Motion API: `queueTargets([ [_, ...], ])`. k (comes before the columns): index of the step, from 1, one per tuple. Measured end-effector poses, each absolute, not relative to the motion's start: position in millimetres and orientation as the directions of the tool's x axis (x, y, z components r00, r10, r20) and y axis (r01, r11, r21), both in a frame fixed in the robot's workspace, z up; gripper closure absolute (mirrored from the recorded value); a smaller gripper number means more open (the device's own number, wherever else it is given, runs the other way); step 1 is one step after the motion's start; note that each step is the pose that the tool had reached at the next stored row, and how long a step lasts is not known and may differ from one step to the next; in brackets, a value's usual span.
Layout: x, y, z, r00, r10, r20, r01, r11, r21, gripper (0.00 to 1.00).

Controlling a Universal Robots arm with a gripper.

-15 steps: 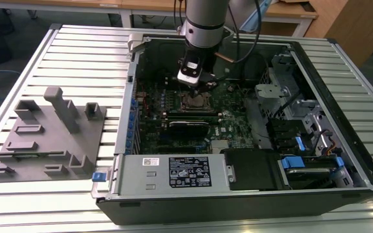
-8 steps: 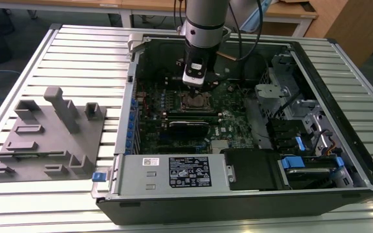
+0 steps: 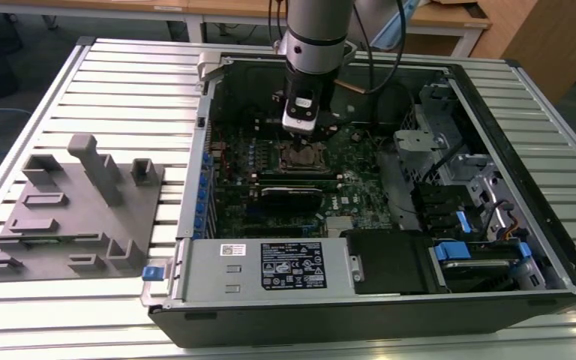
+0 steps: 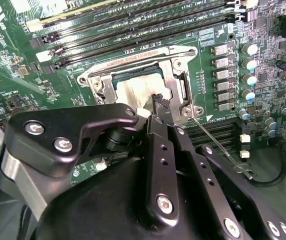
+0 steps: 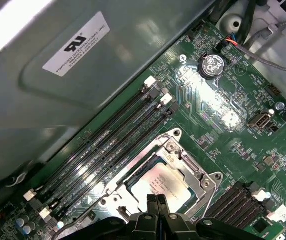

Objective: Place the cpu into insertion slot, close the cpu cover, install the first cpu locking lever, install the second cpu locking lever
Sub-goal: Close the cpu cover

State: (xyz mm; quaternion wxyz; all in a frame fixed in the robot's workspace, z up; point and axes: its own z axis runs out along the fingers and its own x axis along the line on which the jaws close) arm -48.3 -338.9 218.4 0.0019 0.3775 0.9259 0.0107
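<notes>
An open computer case (image 3: 368, 322) lies on the slatted metal tabletop (image 3: 118, 82) and takes up the middle and right of the exterior view. A grey moulded fixture (image 3: 78, 225) rests on the slats at the exterior view's left, well apart from the work. A labelled grey power-supply box (image 3: 218, 266) sits along the case's near edge in the lower middle of that frame. The arm (image 3: 318, 30) comes down from the top middle of the exterior view, and the gripper (image 3: 302, 137) hangs just above the insertion slot (image 3: 304, 157) on the green motherboard (image 3: 238, 180). In both wrist views the cpu (image 5: 160, 186) (image 4: 132, 92) sits inside the slot with its dull silver top showing. The cpu cover (image 5: 203, 179) (image 4: 170, 75) lies down flat around it, so the chip shows through the cover's square window. The gripper (image 5: 156, 199) (image 4: 159, 102) has its fingers (image 5: 150, 202) drawn together, tip against tip, with nothing visible between them. The tips are at the edge of the cover's window, though I cannot tell whether they touch the metal. In the second wrist view a thin wire locking lever (image 4: 218, 145) runs from the socket's corner out across the neighbouring black slots. Long memory slots (image 5: 107, 145) lie beside the socket.
</notes>
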Motion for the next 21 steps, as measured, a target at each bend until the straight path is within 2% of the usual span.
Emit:
queueTargets([
  [21,-48.3,-338.9,218.2,-0.902,0.431,0.005,0.431,0.902,0.021,0.89],
])
